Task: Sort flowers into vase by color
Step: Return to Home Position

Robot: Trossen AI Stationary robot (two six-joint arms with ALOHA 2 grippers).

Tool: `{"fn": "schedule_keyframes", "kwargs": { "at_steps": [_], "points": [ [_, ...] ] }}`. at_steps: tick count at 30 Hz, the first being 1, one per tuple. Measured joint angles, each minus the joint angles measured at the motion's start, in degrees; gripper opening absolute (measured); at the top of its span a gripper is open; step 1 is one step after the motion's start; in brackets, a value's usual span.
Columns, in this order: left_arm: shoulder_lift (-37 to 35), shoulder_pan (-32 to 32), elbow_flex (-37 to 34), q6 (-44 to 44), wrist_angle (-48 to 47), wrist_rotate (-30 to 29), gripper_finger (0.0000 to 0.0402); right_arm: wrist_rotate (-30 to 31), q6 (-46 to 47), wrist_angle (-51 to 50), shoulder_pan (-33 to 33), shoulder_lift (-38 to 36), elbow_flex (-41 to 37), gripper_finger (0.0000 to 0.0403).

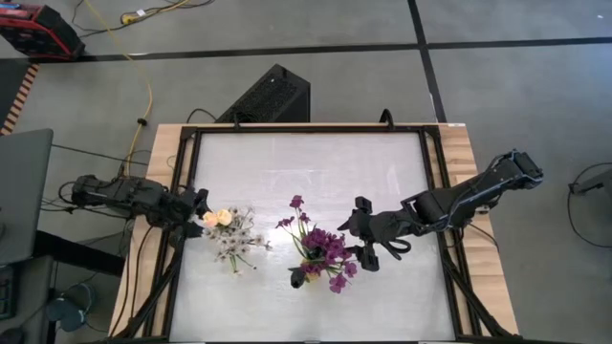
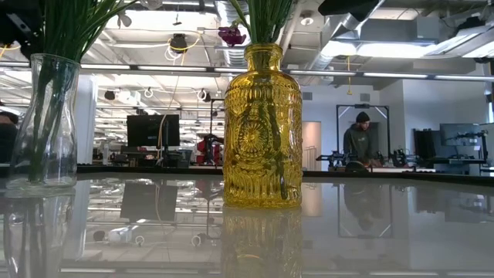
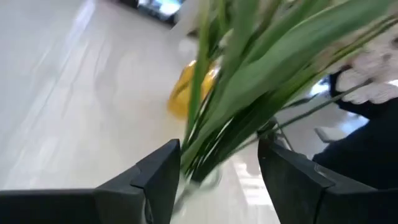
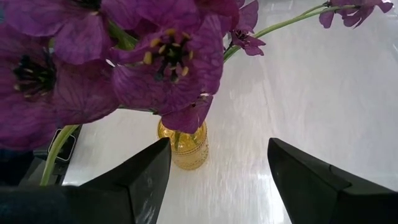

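A clear glass vase (image 2: 46, 116) holds cream-peach tulips (image 1: 222, 218) and tiny white blossoms (image 1: 234, 241). Their stems stick into its mouth. A yellow glass vase (image 2: 262, 127) holds the purple flowers (image 1: 327, 250), and a dark bud (image 1: 298, 279) hangs at their near side. My left gripper (image 1: 201, 205) is open at the left of the cream bunch. In its wrist view the green stems (image 3: 224, 124) pass between its fingers (image 3: 219, 149). My right gripper (image 1: 356, 229) is open just right of the purple bunch, above the yellow vase (image 4: 181, 146). My left gripper stands open around the green stems (image 3: 205, 149), just above the clear vase's rim (image 3: 202, 182), coming level from the table's left. Whether a finger (image 3: 165, 168) touches the stems, I cannot tell.
Both vases stand on the glossy white table top (image 1: 306, 162), which has a dark frame and wooden side boards. A black box (image 1: 268, 96) lies on the floor beyond the far edge. A person (image 2: 359, 139) stands far back in the room.
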Motion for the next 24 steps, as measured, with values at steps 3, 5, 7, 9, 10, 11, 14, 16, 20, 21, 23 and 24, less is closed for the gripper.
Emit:
{"fn": "schedule_keyframes", "kwargs": {
  "at_steps": [3, 5, 7, 9, 10, 11, 14, 16, 20, 21, 23, 24],
  "points": [
    [0.0, 0.0, 2.3, -3.4, -6.4, -0.7, 0.0203, 0.0, -0.1, 0.0, 0.0, 0.0, 0.0, 0.0292],
    [0.4, 0.0, 3.8, -4.7, -8.5, -1.1, 0.0203, -0.1, -0.1, 0.0, -0.3, -0.1, 0.0, 0.0292],
    [0.8, 0.0, 5.4, -5.7, -10.3, -2.6, 0.0201, -0.9, 0.0, -0.4, -0.7, -0.3, 0.0, 0.0292],
    [1.7, 0.0, 7.1, -6.2, -11.3, -5.1, 0.0198, -2.3, -0.1, -0.8, -1.4, -0.9, 0.0, 0.0292],
    [2.3, 0.0, 7.9, -6.3, -12.3, -6.3, 0.0196, -3.0, -0.1, -1.9, -1.8, -1.3, 0.2, 0.0292],
    [3.0, 0.0, 8.7, -6.3, -13.7, -7.4, 0.0194, -3.1, 0.0, -3.5, -2.1, -1.5, 0.7, 0.0292],
    [5.8, 0.0, 10.5, -5.4, -16.2, -13.0, 0.0186, -3.1, 0.0, -8.0, -3.5, -2.2, 2.4, 0.0292],
    [7.9, 0.0, 10.7, -5.2, -17.3, -17.3, 0.0182, -3.1, 0.0, -11.0, -4.7, -2.6, 3.6, 0.0292],
    [13.0, 0.0, 10.7, -5.0, -17.3, -22.4, 0.0175, -3.1, -0.9, -17.2, -7.6, -3.1, 5.9, 0.0292],
    [14.4, 0.1, 10.7, -4.6, -17.3, -23.0, 0.0174, -3.1, -1.4, -18.8, -8.4, -3.2, 6.4, 0.0292],
    [17.0, 0.5, 10.7, -3.7, -17.2, -24.4, 0.0173, -3.0, -2.9, -20.8, -10.4, -3.5, 6.8, 0.0292],
    [18.2, 1.0, 10.7, -3.1, -17.2, -25.2, 0.0173, -3.1, -3.8, -21.0, -11.3, -3.9, 6.8, 0.0292]
  ]
}}
